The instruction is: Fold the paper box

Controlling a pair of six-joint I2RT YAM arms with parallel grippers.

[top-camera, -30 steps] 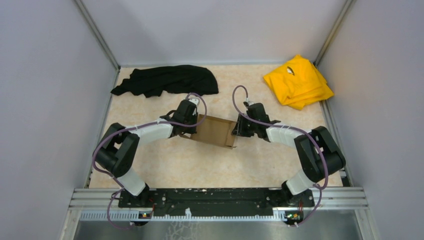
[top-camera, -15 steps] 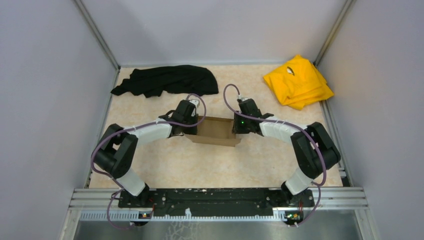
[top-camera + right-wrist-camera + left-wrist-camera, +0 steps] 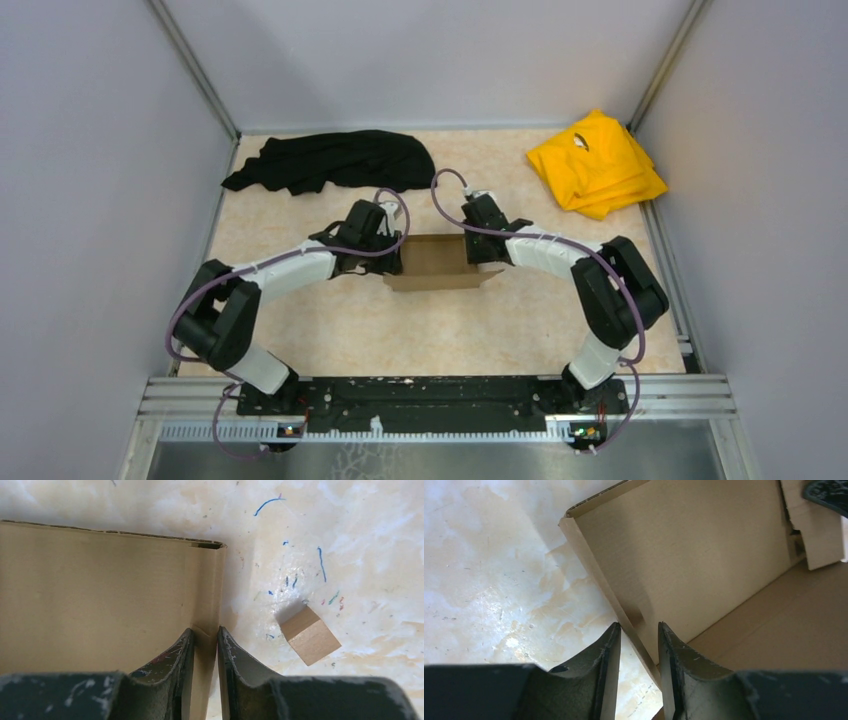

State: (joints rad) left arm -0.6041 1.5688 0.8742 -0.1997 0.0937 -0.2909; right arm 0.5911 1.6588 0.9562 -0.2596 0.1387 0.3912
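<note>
The paper box (image 3: 432, 260) is a shallow brown cardboard tray with raised walls, lying in the middle of the table. My left gripper (image 3: 394, 256) is at its left end. In the left wrist view the gripper (image 3: 638, 630) is opening around the box's side wall (image 3: 599, 575), which runs slantwise between the fingers. My right gripper (image 3: 477, 252) is at the box's right end. In the right wrist view it (image 3: 205, 632) is shut on the upright end wall (image 3: 207, 590), with the box floor (image 3: 95, 590) to the left.
A black cloth (image 3: 330, 160) lies at the back left and a folded yellow cloth (image 3: 597, 162) at the back right. A tiny wooden cube (image 3: 310, 635) sits on the table just right of the right fingers. Grey walls close in both sides.
Both grippers have turned the box from a slanted position to square with the table's front edge. The right gripper moved back, and the left gripper moved slightly.
</note>
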